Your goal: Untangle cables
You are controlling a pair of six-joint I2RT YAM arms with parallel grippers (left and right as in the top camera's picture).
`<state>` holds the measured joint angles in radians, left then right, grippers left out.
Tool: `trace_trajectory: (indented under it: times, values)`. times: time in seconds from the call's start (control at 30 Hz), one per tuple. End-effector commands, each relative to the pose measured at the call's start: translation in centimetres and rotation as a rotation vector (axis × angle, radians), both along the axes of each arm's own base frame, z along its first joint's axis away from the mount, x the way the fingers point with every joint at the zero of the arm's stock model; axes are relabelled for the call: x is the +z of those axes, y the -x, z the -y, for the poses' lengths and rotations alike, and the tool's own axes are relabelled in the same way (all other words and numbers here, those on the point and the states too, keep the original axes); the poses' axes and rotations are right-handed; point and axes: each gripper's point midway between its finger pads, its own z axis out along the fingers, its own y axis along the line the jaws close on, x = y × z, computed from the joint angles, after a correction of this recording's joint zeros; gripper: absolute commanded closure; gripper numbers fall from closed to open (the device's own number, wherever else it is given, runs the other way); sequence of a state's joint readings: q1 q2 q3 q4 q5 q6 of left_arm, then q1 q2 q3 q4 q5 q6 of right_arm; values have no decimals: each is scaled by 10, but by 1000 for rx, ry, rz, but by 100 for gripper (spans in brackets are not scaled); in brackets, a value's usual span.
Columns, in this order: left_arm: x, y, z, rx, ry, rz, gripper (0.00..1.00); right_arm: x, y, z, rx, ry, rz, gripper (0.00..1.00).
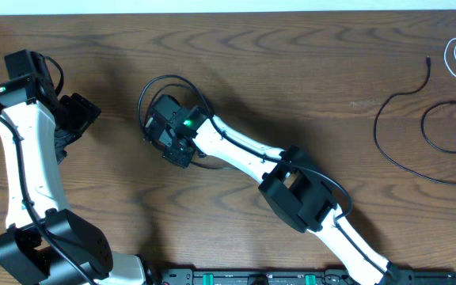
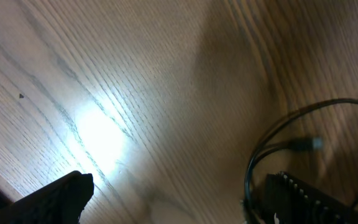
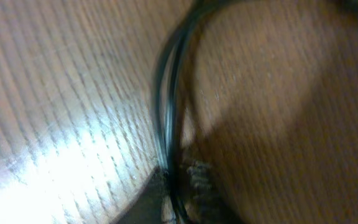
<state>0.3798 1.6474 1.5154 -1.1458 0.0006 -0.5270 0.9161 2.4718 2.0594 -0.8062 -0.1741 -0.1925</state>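
My right gripper (image 1: 165, 138) is left of centre on the table and is shut on a thin black cable (image 1: 167, 77) that loops above it. In the right wrist view two strands of that cable (image 3: 166, 106) run up from the closed jaws (image 3: 179, 199). My left gripper (image 1: 81, 119) is open and empty, to the left of the loop and apart from it. In the left wrist view, between and beyond its fingers (image 2: 173, 205), part of the loop (image 2: 272, 134) and a small plug (image 2: 308, 144) show. A long black cable (image 1: 376, 127), a second black cable (image 1: 424, 127) and a white cable (image 1: 454, 59) lie far right.
The wooden table (image 1: 291, 71) fills the view. The right arm's white links (image 1: 244, 150) stretch diagonally from the bottom right across the middle. The left arm (image 1: 18, 158) stands along the left edge. A black rail (image 1: 291, 277) runs along the front edge.
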Motion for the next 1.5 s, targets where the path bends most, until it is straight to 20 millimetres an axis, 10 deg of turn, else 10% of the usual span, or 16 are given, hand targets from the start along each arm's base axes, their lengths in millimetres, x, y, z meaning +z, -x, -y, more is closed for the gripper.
trace_trajectory:
  times: [0.0,0.17,0.43,0.67,0.9,1.17,1.47]
  values:
    - [7,1,-3,12,-17,13,5,-14,-4,7,-79,42,-8,99]
    - [7,1,-3,12,-17,13,6,12,-21,20,-144,46,34,99]
    - [7,-2,5,-4,11,24,6,126,-76,69,-294,-93,135,99]
    - [6,-6,18,-22,82,48,6,235,-140,170,-511,-233,296,99]
    - [2,-13,35,-74,93,47,6,293,-175,288,-748,-278,396,99]
    - [7,-38,63,-172,71,115,6,292,-171,345,-857,-226,366,99]
    - [9,-47,69,-197,62,145,6,205,-112,288,-748,-89,-41,99]
